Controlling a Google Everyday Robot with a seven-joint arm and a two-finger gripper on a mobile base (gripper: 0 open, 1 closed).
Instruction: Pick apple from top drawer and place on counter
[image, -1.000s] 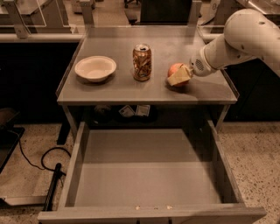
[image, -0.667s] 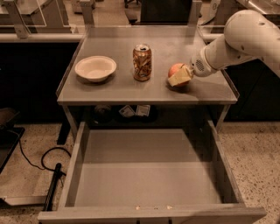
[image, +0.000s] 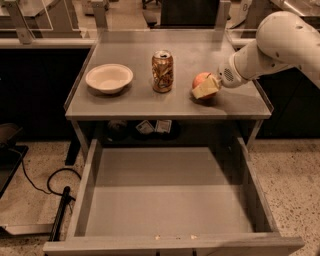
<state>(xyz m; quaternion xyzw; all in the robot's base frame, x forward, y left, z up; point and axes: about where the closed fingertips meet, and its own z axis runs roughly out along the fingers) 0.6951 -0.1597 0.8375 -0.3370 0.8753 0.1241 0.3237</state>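
The red-orange apple (image: 200, 78) sits on the grey counter (image: 130, 102), at its right side, to the right of the soda can. My gripper (image: 203, 87) reaches in from the right on a white arm and is opening around the apple. One pale finger (image: 206, 90) lies across the apple's front and lower part. The apple rests on or just above the counter surface. The top drawer (image: 86, 195) is pulled fully out below the counter, and nothing lies inside it.
A brown soda can (image: 162, 71) stands upright mid-counter. A white bowl (image: 109, 78) sits at the counter's left. Small items lie on the shelf under the counter (image: 150, 128). A black cable (image: 55, 185) lies on the floor at the left.
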